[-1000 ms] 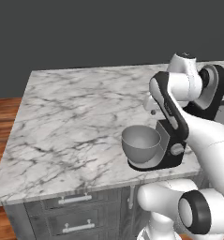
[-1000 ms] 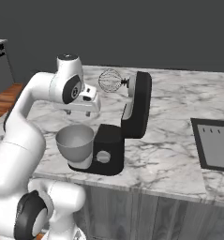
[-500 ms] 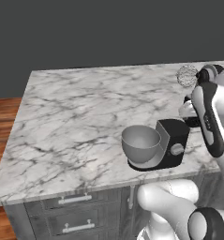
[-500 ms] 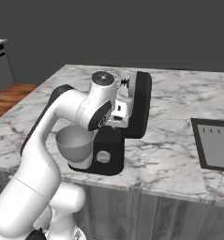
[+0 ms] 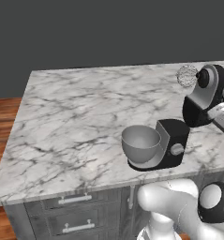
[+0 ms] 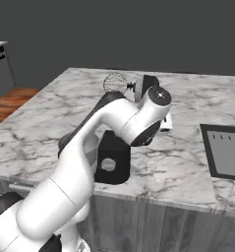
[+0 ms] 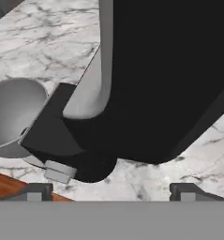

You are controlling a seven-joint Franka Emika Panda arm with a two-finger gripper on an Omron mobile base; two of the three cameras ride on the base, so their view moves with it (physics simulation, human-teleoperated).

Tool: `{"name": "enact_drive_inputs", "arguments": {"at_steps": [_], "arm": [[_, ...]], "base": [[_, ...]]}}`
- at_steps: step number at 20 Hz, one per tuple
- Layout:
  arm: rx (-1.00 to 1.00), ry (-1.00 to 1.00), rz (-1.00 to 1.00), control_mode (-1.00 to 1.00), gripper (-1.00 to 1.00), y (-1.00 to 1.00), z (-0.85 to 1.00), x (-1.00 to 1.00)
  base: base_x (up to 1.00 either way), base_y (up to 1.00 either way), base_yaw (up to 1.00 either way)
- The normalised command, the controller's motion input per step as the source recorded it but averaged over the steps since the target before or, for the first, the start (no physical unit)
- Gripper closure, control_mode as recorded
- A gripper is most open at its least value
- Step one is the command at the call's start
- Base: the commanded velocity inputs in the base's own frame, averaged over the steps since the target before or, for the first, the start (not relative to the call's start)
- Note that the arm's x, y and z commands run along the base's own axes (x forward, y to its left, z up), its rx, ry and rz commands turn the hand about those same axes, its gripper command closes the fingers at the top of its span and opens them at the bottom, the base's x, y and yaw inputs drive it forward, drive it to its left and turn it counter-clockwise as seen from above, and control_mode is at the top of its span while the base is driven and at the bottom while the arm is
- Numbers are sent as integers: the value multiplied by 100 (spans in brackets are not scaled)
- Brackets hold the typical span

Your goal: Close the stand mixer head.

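The stand mixer head is tilted up and back, with its grey underside facing left and its wire whisk in the air. In the right base view my arm covers most of the head; the whisk pokes out to the left. In the hand view the black head looms close ahead of my gripper. The two fingertips stand wide apart and open, with nothing between them. The grey bowl sits on the mixer's foot, beside the black base column.
The mixer stands near the front edge of a marble counter. A dark inset panel lies in the counter to the right. Drawers are below the edge. My arm's elbow arches over the mixer.
My arm has swung from the mixer's left side around to its right, bringing the hand close behind the raised head. The head's tilt looks unchanged.
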Motion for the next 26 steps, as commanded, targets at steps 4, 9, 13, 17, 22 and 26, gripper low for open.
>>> {"name": "enact_drive_inputs", "arguments": {"at_steps": [4,9,13,17,22,26], "arm": [[0,-37,40,-100,-100,-98,4,24],[-10,-38,36,-100,-100,-51,1,66],[-31,-31,28,-100,-100,-19,4,91],[-46,-41,33,-100,-100,-9,12,67],[-56,-59,17,-100,-100,56,-13,51],[-45,-50,24,-100,-100,100,-35,27]], "base": [[0,0,0],[0,0,0],[0,0,0],[0,0,0],[0,0,0],[0,0,0]]}}
